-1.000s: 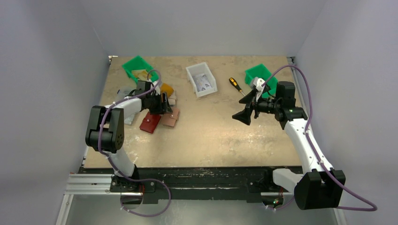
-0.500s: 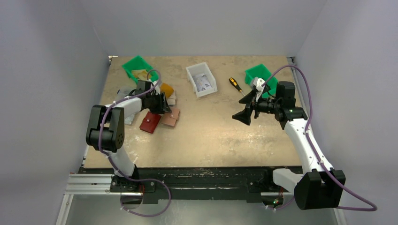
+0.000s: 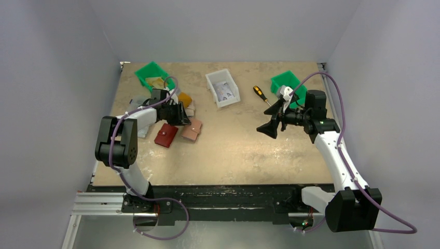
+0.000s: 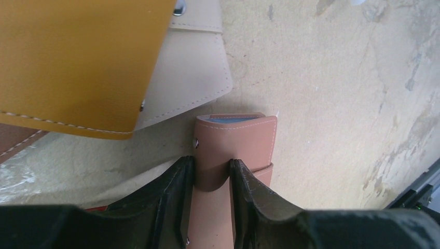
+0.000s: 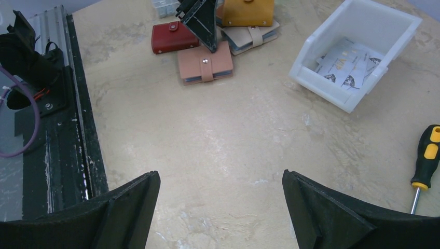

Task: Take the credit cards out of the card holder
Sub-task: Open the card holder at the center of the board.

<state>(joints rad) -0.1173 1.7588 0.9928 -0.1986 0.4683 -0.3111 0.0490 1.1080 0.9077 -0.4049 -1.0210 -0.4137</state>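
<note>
The card holder (image 3: 191, 129) is a brown-pink leather wallet lying closed on the table, its snap strap (image 4: 228, 150) folded over the top. A thin light blue edge of the credit cards (image 4: 233, 120) shows at its far end; the rest of the cards are hidden inside. My left gripper (image 4: 211, 163) is down on the holder with one finger pressed against each side of its back edge. Seen from the right wrist, the left gripper (image 5: 209, 47) touches the holder (image 5: 197, 67) at its back edge. My right gripper (image 5: 220, 179) hangs wide open above bare table, holding nothing, far to the right (image 3: 270, 129).
A mustard-yellow wallet (image 4: 78, 62) lies on a beige wallet (image 4: 192, 67) just beyond the holder. A red pouch (image 3: 166, 135) sits to its left. A white bin (image 5: 324, 83) of papers, a screwdriver (image 3: 259, 94) and two green bins (image 3: 147, 69) (image 3: 283, 80) stand farther back.
The left gripper's fingers have drawn together onto the holder's back edge. The holder has shifted slightly to the right. The right arm has not moved.
</note>
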